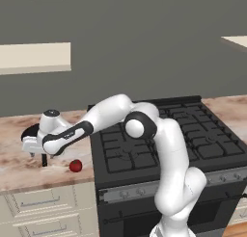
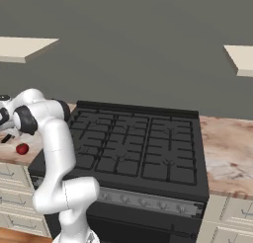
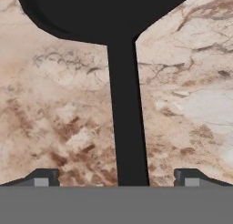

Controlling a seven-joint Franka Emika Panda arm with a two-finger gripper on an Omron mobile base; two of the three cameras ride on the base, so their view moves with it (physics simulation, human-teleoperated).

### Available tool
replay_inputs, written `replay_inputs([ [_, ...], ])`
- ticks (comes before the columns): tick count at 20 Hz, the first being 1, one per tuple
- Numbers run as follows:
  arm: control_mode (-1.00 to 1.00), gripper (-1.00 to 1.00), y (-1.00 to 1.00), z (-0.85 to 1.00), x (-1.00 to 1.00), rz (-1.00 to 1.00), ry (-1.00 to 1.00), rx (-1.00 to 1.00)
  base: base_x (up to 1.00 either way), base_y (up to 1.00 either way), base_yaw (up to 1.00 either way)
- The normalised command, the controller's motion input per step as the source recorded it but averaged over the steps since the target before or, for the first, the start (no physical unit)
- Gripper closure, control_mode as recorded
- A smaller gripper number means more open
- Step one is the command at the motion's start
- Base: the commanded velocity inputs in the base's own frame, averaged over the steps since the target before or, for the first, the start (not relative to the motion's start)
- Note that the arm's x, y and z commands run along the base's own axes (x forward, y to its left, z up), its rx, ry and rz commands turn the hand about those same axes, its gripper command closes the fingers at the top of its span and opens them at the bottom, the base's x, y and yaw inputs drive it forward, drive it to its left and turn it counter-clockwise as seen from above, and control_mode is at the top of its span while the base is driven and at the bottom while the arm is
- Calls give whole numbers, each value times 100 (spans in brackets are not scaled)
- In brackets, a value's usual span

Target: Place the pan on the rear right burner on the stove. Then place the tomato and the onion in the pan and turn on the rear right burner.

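The black pan (image 3: 104,13) lies on the marble counter left of the stove (image 1: 144,156), and its straight handle (image 3: 127,127) runs down between my fingertips (image 3: 43,178). My gripper (image 3: 116,178) hangs open just above the handle's end, with a jaw on each side and neither touching it. From the left base view, the gripper (image 1: 34,153) hovers over the pan (image 1: 28,131) at the counter's far left. The red tomato (image 1: 75,165) rests near the counter's front edge, right of the gripper. The rear right burner (image 1: 188,111) is bare. The onion is out of view.
The stove (image 2: 133,138) has a grey knob strip (image 2: 148,202) along its front. More marble counter (image 2: 227,153) lies to its right. Pale wall shelves (image 1: 34,58) hang above the left counter, and drawers (image 1: 43,202) sit below it.
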Motion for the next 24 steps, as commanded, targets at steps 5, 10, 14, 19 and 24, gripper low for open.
replay_inputs([
  [5,-100,-100,0,-7,4,0,0,0,0,0,0],
  [10,-100,-100,0,-15,3,0,0,0,0,0,0],
  [14,-100,-100,0,-8,0,0,0,0,0,0,0],
  [19,-100,-100,0,-9,1,0,0,0,0,0,0],
  [24,-100,-100,0,-20,0,0,0,0,0,0,0],
])
